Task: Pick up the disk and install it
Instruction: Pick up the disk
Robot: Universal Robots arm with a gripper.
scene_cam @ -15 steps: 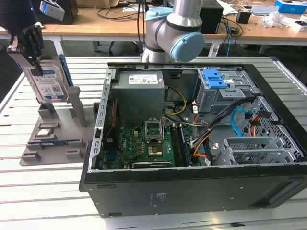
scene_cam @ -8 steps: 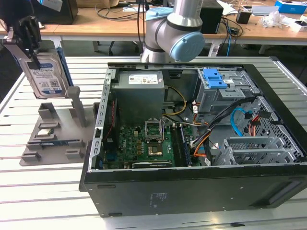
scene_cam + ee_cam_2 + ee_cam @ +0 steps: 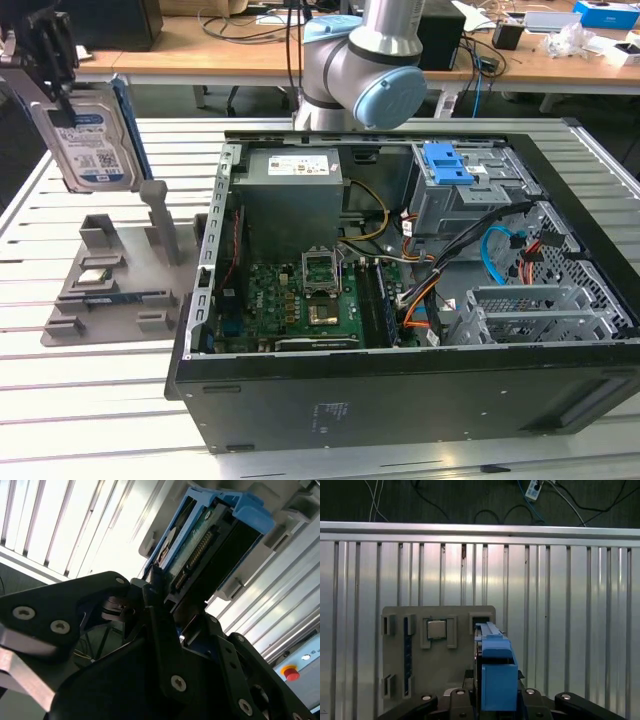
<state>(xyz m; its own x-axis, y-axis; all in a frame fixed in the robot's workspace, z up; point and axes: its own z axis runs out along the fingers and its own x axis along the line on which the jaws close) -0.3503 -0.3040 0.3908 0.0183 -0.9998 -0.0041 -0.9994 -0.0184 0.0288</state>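
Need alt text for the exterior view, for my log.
The claw holds the disk in the air above the gray parts holder, at the exterior view's left. The open computer case lies to its right on the slatted table.

**Clamped end of the disk out of sight**

In the exterior view the gripper [image 3: 58, 92] is cut off at the picture's upper left corner. It covers the upper end of the disk [image 3: 92, 145], whose label [image 3: 95, 150] carries print too small to tell. The arm [image 3: 360, 60] runs off the top edge, and the computer case [image 3: 400, 400] off the right edge. In both wrist views the gripper's black body hides the near end of the disk [image 3: 200, 555] [image 3: 496, 670]. In the first wrist view the disk covers part of the grey holder [image 3: 437, 670] on the bench [image 3: 570, 605].
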